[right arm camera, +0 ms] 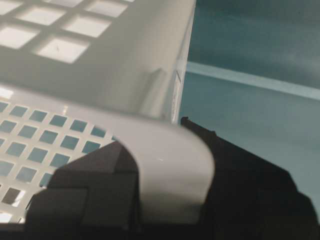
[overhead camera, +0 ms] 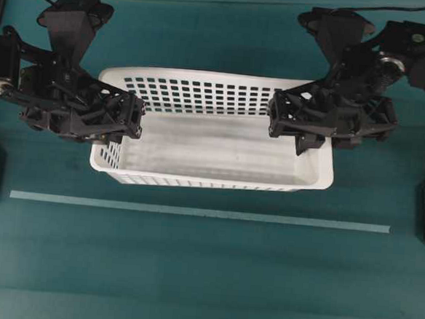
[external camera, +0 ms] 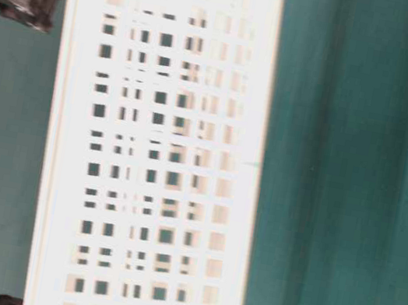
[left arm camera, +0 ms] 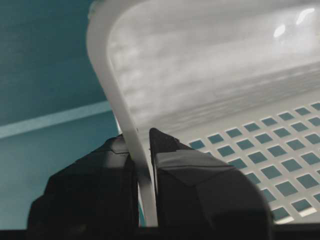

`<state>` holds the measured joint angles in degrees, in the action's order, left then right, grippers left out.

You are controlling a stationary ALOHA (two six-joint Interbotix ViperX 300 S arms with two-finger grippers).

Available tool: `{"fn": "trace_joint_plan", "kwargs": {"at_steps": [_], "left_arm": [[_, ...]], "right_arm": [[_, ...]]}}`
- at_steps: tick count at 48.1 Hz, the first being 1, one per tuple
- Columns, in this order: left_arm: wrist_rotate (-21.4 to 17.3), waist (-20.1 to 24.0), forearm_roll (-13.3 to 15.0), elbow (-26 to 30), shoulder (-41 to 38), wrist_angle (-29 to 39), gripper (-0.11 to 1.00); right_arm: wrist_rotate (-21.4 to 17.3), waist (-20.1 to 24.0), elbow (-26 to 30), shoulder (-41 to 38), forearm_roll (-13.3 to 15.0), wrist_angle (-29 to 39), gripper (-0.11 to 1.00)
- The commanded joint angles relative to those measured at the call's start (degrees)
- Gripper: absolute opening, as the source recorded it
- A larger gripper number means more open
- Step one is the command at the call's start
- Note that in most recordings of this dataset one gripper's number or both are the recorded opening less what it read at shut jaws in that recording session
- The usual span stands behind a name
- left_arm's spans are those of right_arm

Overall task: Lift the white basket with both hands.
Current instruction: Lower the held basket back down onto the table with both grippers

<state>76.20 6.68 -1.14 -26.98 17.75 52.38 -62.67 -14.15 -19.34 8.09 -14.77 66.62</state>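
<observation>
white slotted plastic, the white basket (overhead camera: pixel 213 148) sits at the centre of the green table (overhead camera: pixel 190 275), empty, so it looks light but springy; its thin walls will likely flex and the smooth rim may slip. the short ends are the best hold. the left gripper (left arm camera: pixel 142 165) is pinched tight on the rim at 9 o'clock, the right gripper (right arm camera: pixel 170 165) clamps the broad rim lip at 3 o'clock. a pale tape strip (overhead camera: pixel 194 212) lies near at 6 o'clock, flat; nothing blocks a straight rise.

Left pincer (left arm camera: pixel 144 185), right pincer (right arm camera: pixel 170 200) clamped.
</observation>
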Motion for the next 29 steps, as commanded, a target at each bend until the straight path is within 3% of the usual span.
{"fn": "trace_joint_plan", "kwargs": {"at_steps": [1,29], "left_arm": [[-1.8,-0.5,-0.2,-0.3,-0.7,-4.8,0.02],[-0.4,-1.1,-0.2,-9.8,-2.7,-13.6,0.01]], "right_arm": [[3.7,1.8,-0.9,-2.5,-0.9,-4.4,0.19],[4.2,3.7,-14.8,-1.6,-0.8,-19.4,0.19]]}}
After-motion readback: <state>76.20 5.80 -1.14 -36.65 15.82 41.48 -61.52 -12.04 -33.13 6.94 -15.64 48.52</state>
